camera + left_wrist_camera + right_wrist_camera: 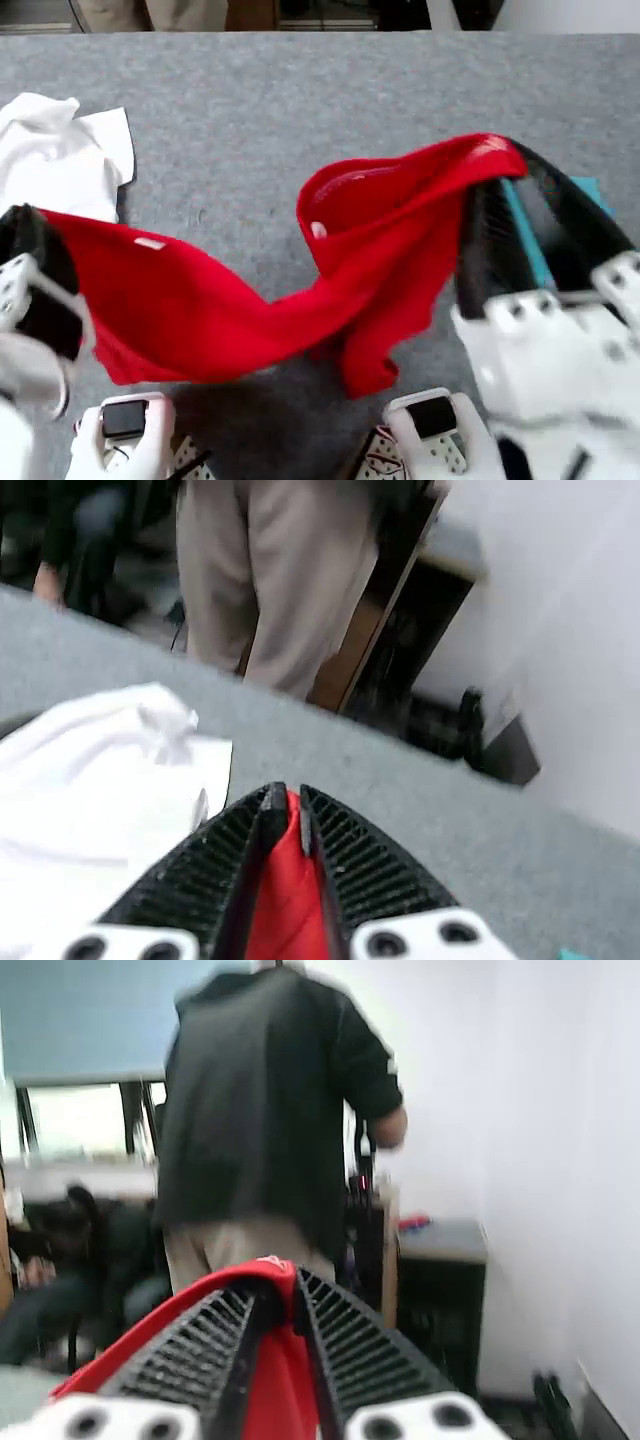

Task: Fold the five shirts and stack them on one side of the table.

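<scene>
From up high, you are looking at two shirts: one red shirt [200,300] and one white shirt [50,160]. You are holding the red shirt up in the air between your two arms, over the near part of the grey worktop [300,90]. Your left pincer [28,235] is pinching one end and your right pincer [495,172] is pinching the other end. The red shirt is sagging in the middle and hanging in soft folds. The white shirt is lying crumpled by the left edge, near the left pincer. A wide stretch of grey worktop is showing behind the red shirt, up to the far edge.

In the left wrist view, the left pincer [285,805] is squeezing tight on the red shirt [285,900], with the white shirt [90,780] lying just beyond it on the worktop [450,820].

In the right wrist view, the right pincer [278,1285] is squeezing tight on a fold of the red shirt [275,1390].
</scene>
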`<state>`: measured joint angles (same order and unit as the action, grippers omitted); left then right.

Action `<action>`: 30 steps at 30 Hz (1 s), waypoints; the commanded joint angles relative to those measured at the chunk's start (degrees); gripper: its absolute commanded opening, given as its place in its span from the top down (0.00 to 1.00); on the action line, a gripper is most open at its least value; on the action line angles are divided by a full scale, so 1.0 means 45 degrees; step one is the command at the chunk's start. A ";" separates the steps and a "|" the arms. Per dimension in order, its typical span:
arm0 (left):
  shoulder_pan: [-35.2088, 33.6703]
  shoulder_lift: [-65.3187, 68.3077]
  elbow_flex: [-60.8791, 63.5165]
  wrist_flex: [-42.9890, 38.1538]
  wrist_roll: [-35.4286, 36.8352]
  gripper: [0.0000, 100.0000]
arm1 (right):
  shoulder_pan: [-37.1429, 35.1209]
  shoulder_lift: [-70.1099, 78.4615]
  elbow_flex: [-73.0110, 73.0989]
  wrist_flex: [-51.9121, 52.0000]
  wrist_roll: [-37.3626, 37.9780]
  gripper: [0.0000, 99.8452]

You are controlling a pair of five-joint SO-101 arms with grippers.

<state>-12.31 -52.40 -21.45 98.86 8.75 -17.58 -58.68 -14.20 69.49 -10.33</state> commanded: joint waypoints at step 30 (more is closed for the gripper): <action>-0.2911 -0.0010 0.2481 -0.4962 -0.0137 0.98 | 0.2120 0.0088 0.3858 -0.5607 0.0332 1.00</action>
<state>-25.32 -51.78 -1.93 73.19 8.75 -8.18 -58.07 12.00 40.66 -8.40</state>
